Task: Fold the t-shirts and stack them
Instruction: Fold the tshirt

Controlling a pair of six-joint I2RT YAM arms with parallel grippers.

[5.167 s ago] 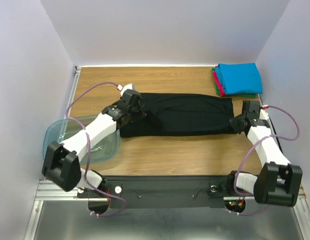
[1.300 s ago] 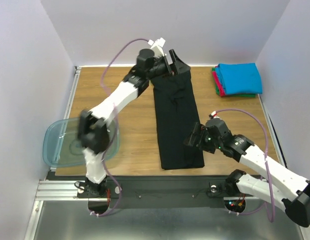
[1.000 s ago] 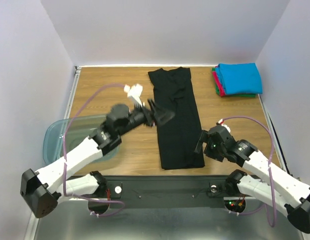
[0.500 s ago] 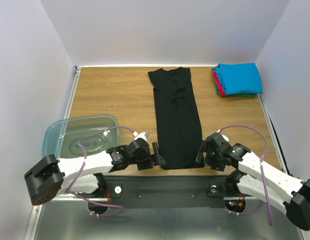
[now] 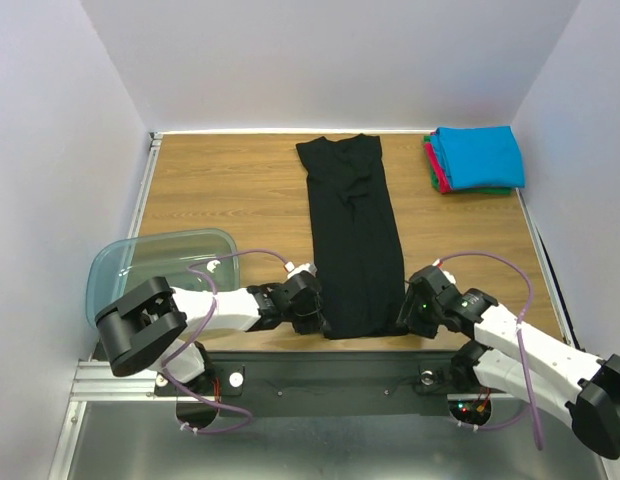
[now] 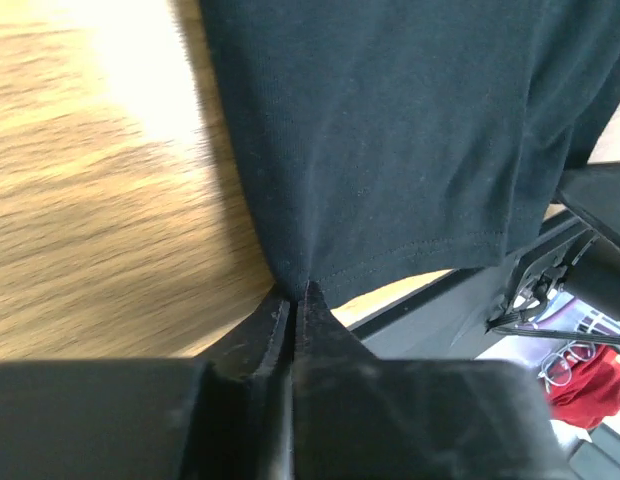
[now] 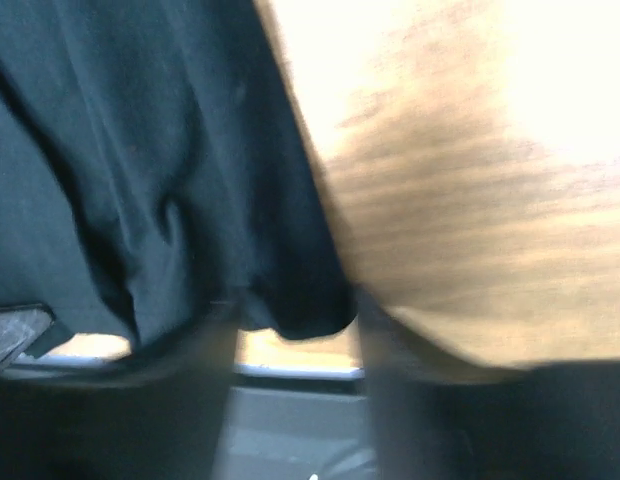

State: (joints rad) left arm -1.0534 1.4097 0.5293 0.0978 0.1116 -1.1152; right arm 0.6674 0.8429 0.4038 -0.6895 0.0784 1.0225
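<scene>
Left wrist: left gripper [image 6: 293, 296] pinching black shirt [image 6: 390, 130] hem; right gripper [image 7: 295, 345] blurry, can't tell grip, so lopsided lift could skew fold.

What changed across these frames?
The black t-shirt turned from crosswise to lengthwise, hem toward the arms. The left end effector let go of its far end, swung back and shut on the near-left hem corner; the right end effector moved to the near-right corner. Folded stack and tub stayed.
</scene>
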